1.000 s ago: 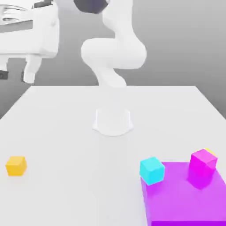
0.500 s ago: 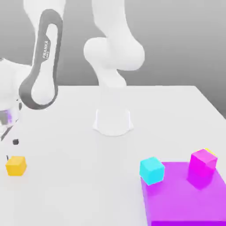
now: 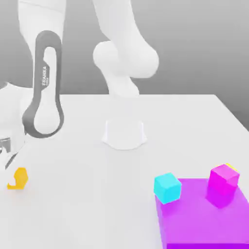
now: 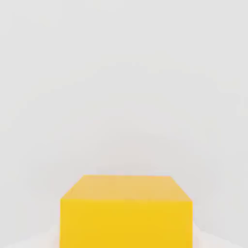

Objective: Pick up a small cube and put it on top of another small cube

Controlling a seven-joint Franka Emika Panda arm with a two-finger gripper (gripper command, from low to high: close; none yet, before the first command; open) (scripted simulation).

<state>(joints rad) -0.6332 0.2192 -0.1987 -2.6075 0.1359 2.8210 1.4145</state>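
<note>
A small yellow cube [image 3: 21,178] sits at the exterior view's left on the white table [image 3: 97,194]. My gripper [image 3: 13,171] has come down over it, and a pale finger covers its left part. The jaws are shut on this cube. The hand view shows the same yellow cube [image 4: 126,213] very close, its top face and one side visible. A small cyan cube [image 3: 168,187] stands at the corner of a big purple block [image 3: 204,219]. A small magenta cube [image 3: 224,179] rests on top of that block.
The arm's round white base [image 3: 124,133] stands mid-table, and its grey-banded link [image 3: 44,87] leans over the left side. A sliver of another yellow thing [image 3: 233,168] peeks from behind the magenta cube. The table's far edge runs behind the base.
The hand has dropped from high at the left down onto the yellow cube. Its jaws went from open to shut on the cube.
</note>
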